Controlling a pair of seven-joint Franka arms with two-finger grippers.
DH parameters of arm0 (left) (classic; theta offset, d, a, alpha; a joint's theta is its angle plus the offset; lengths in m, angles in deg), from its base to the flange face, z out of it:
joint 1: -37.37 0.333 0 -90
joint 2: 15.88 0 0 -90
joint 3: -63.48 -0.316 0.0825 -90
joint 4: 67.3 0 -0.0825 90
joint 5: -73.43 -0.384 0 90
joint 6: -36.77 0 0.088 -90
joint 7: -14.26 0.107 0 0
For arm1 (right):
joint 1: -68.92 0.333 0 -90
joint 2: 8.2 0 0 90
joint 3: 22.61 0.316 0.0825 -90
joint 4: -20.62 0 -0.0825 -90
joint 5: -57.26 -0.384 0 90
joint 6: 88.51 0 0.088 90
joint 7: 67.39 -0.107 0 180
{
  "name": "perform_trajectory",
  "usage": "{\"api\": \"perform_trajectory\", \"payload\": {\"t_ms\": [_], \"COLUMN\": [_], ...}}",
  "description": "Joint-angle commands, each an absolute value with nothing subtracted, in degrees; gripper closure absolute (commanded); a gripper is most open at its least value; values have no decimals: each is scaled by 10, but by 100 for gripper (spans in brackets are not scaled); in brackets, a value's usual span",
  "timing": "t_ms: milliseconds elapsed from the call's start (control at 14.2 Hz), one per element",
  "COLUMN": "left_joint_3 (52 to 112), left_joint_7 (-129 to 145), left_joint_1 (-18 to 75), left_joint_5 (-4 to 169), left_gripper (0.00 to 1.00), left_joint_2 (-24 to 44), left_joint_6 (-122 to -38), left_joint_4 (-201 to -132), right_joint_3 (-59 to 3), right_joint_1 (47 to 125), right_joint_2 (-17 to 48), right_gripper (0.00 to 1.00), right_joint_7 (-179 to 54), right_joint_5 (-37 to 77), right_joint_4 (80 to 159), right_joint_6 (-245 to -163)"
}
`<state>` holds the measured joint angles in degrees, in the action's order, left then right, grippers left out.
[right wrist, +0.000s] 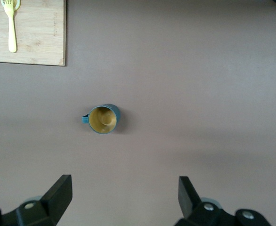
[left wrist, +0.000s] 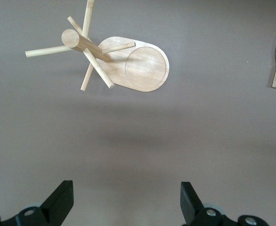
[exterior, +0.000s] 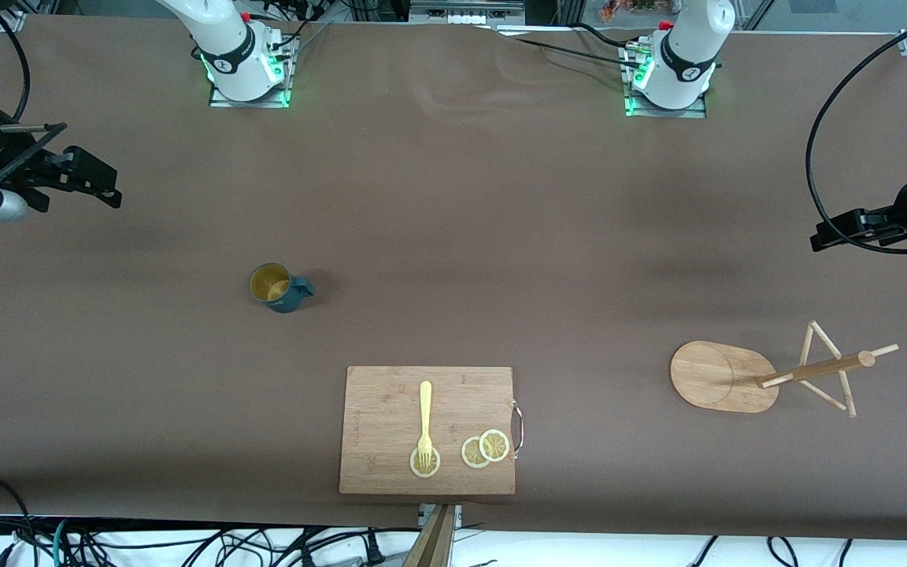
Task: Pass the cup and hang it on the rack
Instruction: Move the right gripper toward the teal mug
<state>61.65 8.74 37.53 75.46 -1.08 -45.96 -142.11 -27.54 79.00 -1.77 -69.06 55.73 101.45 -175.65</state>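
Upright, the cup (exterior: 280, 288) alone on the table (exterior: 453, 197), the rack (exterior: 768, 378) well apart, left gripper (left wrist: 126, 202) and right gripper (right wrist: 123, 202) aloft — fingers wide, empty.

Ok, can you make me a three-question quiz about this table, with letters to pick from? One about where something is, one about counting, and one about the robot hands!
1. Where is the fork?
A. in the cup
B. on the cutting board
C. on the rack

2. How many lemon slices lie on the board?
A. one
B. three
C. five

3. What are the two grippers doing?
A. both open, holding nothing
B. one holds the cup
C. both shut on the rack

Answers:
1 B, the fork lies flat on the board, tines on one slice.
2 B, one under the fork, two overlapping near the metal handle.
3 A, the left gripper and right gripper show spread fingers; the cup and rack stand alone.
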Motion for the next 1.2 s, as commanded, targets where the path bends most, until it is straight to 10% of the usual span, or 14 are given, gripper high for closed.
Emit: {"api": "perform_trajectory", "payload": {"t_ms": [0, 1125], "left_joint_3": [616, 616], "left_joint_7": [85, 85], "left_joint_1": [377, 376], "left_joint_5": [759, 759], "left_gripper": [0, 0], "left_joint_2": [-2, -2], "left_joint_6": [-454, -455], "left_joint_4": [-1402, -1402], "right_joint_3": [-274, -275], "right_joint_1": [795, 828], "right_joint_2": [-21, 188], "right_gripper": [0, 0], "right_joint_7": [-698, -690], "right_joint_5": [565, 558], "right_joint_4": [1002, 1017], "right_joint_6": [-1760, -1841]}}
